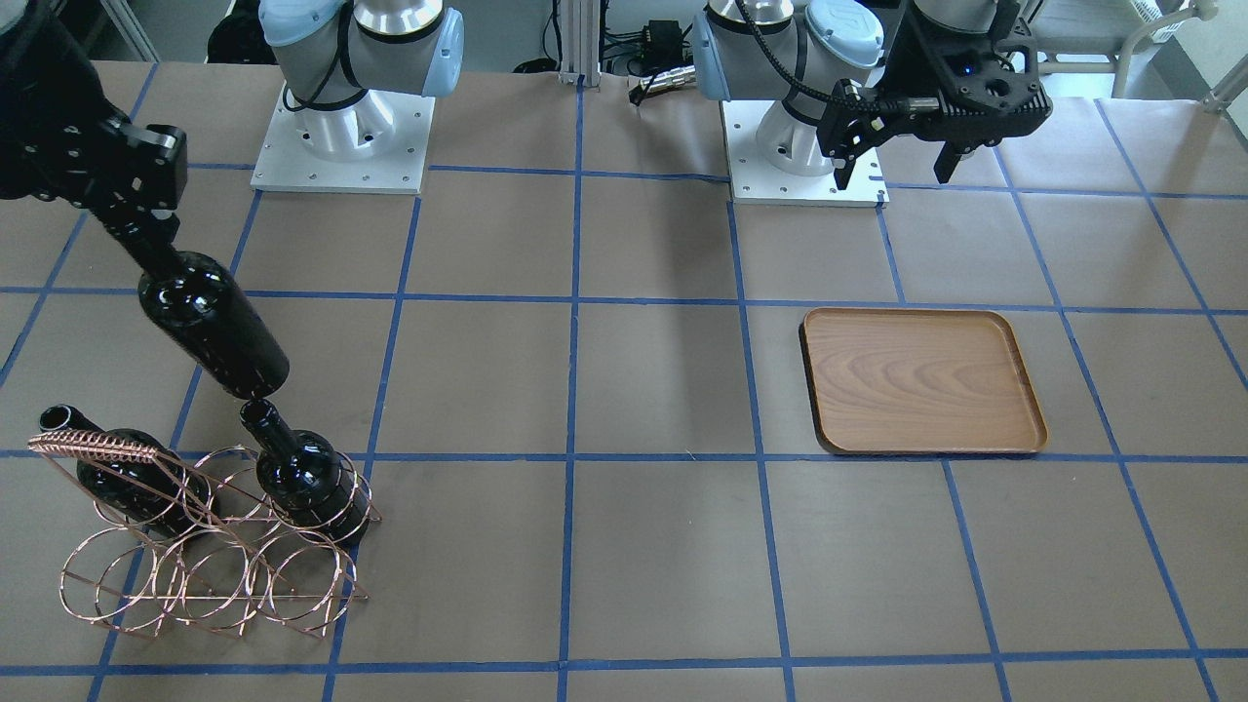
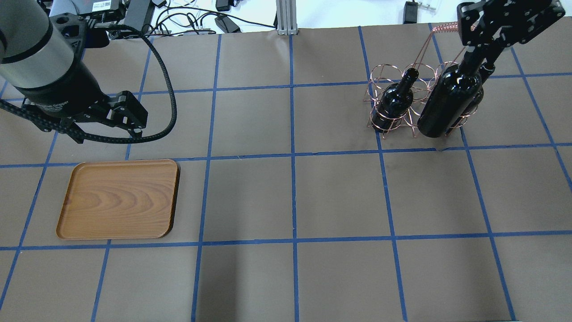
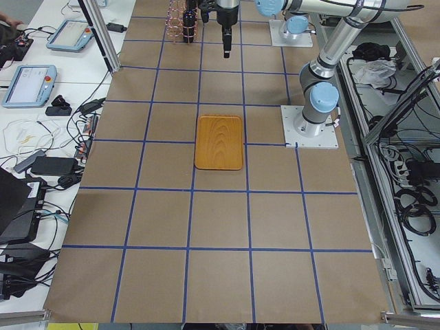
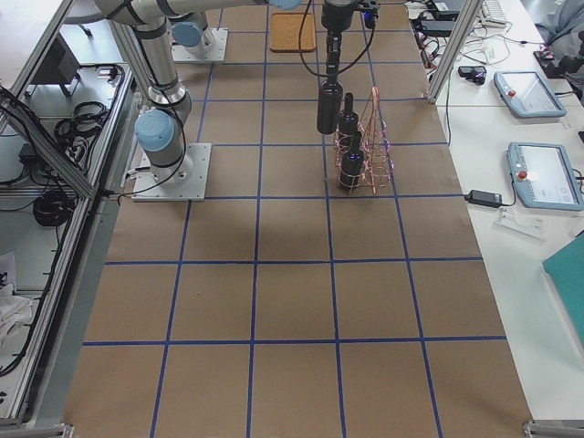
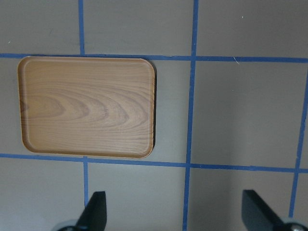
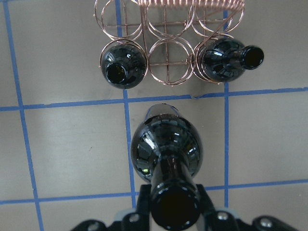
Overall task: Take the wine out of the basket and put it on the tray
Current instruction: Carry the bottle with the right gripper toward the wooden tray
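My right gripper point(image 1: 146, 226) is shut on the neck of a near-black wine bottle point(image 1: 210, 327) and holds it upright in the air, clear of the copper wire basket point(image 1: 214, 575). In the right wrist view the held bottle point(image 6: 166, 149) hangs below the gripper point(image 6: 173, 211), in front of the basket point(image 6: 166, 67). Two more bottles point(image 1: 307, 483) point(image 1: 127, 478) stay in the basket's loops. The wooden tray point(image 2: 118, 199) lies bare on the other side of the table. My left gripper point(image 2: 107, 134) is open and empty above the table just behind the tray point(image 5: 86, 106).
The table is brown paper with a blue tape grid. The two arm bases point(image 1: 341, 146) point(image 1: 804, 156) stand at the robot's edge. Several floor squares lie between the basket point(image 2: 384, 74) and the tray. Cables and devices lie beyond the far edge point(image 2: 223, 22).
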Controlling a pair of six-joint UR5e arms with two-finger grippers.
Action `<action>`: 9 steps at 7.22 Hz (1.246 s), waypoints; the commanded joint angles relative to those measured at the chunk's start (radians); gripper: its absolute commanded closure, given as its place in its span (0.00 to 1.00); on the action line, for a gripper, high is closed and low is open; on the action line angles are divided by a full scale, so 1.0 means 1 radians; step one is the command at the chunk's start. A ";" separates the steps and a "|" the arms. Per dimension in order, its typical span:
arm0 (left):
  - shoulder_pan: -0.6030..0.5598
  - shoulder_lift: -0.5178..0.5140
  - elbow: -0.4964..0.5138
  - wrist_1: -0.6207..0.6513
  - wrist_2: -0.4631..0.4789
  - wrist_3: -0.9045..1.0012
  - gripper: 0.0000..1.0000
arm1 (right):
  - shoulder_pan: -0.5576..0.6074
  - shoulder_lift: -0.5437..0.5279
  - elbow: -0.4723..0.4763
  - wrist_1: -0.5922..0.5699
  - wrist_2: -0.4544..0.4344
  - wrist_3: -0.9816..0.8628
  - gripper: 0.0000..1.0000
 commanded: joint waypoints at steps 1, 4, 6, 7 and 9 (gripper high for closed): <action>0.016 -0.003 0.004 0.036 0.012 0.012 0.00 | 0.086 -0.075 0.164 -0.055 0.000 0.167 0.92; 0.015 0.029 -0.005 -0.009 0.012 0.012 0.00 | 0.409 0.030 0.172 -0.271 0.003 0.623 0.92; 0.013 0.031 -0.007 -0.026 0.010 0.014 0.00 | 0.546 0.098 0.149 -0.411 0.089 0.887 0.92; 0.022 0.032 -0.005 -0.028 0.012 0.014 0.00 | 0.606 0.109 0.139 -0.413 0.091 0.958 0.92; 0.024 0.029 -0.007 -0.025 0.012 0.012 0.00 | 0.669 0.124 0.155 -0.470 0.205 1.081 0.92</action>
